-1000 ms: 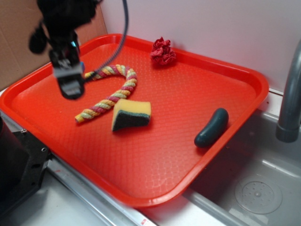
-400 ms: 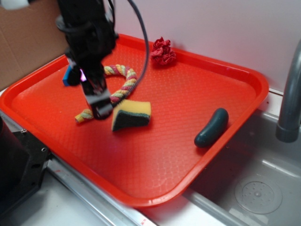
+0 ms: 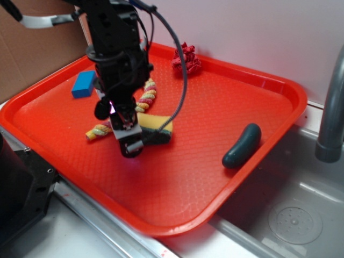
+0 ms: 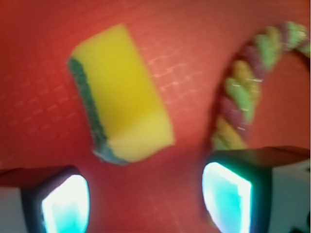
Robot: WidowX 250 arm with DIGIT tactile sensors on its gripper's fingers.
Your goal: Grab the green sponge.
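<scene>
Gripper (image 3: 130, 141) has swung right and down since a second ago: from over the far-left part of the tray to right in front of the green sponge (image 3: 157, 129). That move uncovers a blue block (image 3: 84, 84) at the far left, which the arm was hiding before. Sponge, rope and the rest have not shifted.

Left to right:
- Blue block sits alone far left, clear of the approach.
- Rope toy (image 3: 141, 101) curves just left of the sponge. In the wrist view its near end (image 4: 232, 127) lies right above the right finger (image 4: 228, 191), so that finger has little room, probably why the gripper comes in off-centre.
- Sponge lies mid-tray on the red tray (image 3: 215, 118), yellow face up, green layer on its left edge in the wrist view (image 4: 120, 107). Gripper jaws stand apart, nothing between them; the sponge is ahead of the gap, not yet in it. I judge this is pre-grasp alignment.
- Red scrunched cloth (image 3: 186, 59) at the far rim and dark green cucumber-shaped object (image 3: 242, 145) at the right, both well apart from the action.

Hard to read: the exterior view has the arm covering the sponge's left half and most of the rope's middle; gripper height above the tray is unclear. Wrist view is blurred, fingers cut off at the bottom edge.
</scene>
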